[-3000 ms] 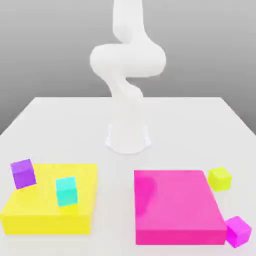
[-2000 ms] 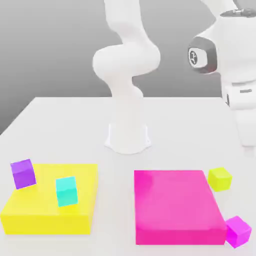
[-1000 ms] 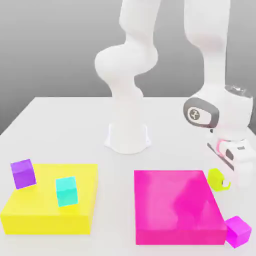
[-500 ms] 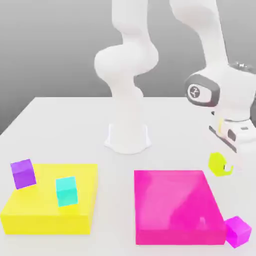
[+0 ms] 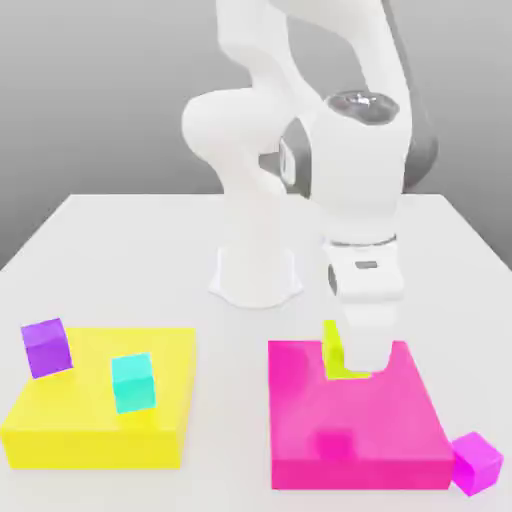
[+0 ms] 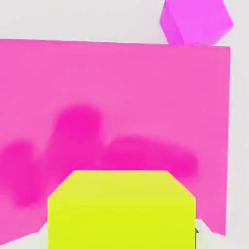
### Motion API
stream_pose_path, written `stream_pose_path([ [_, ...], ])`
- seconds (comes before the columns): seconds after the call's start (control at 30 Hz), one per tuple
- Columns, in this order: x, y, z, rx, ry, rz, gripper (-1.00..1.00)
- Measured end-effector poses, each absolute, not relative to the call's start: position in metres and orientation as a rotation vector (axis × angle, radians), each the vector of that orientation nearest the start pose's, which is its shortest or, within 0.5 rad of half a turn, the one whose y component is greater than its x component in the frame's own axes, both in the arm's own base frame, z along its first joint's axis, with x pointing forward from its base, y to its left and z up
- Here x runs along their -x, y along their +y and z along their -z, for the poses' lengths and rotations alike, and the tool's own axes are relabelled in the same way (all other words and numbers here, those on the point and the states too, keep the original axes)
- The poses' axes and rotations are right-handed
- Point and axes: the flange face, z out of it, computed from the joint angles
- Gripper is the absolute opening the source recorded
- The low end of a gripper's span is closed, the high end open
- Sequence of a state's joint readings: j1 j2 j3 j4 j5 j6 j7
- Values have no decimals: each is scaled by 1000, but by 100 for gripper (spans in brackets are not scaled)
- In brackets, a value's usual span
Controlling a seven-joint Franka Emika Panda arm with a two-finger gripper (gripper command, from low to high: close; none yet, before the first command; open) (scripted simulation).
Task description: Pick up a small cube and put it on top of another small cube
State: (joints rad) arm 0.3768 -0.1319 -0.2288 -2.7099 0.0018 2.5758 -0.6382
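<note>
Exterior view: white robot arm's hand (image 5: 352, 368) was clamped on the small matte lime yellow-green cube (image 5: 334, 352), holding it lifted above the far edge of the big flat magenta block (image 5: 355, 425), shadow on the block below. Hand view had the lime cube (image 6: 121, 209) close up over the magenta block (image 6: 116, 97), with the small magenta cube (image 6: 195, 22) past the block's far corner. In the exterior view that small magenta cube (image 5: 476, 462) sat on the white tabletop (image 5: 130, 250) at the block's near corner, the exterior view's right. Small cyan cube (image 5: 133, 382) rested on the big flat yellow block (image 5: 90, 430), well apart from the hand. Small purple cube (image 5: 47, 347) sat tilted at the yellow block's far corner on the exterior view's left.
</note>
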Motion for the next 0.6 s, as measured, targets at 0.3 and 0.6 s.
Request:
stream_pose_path([
  [0.3,-398,-90,-303,2968,-989,5,-100],
  [0.6,-382,-152,-266,3000,-897,1,-100],
])
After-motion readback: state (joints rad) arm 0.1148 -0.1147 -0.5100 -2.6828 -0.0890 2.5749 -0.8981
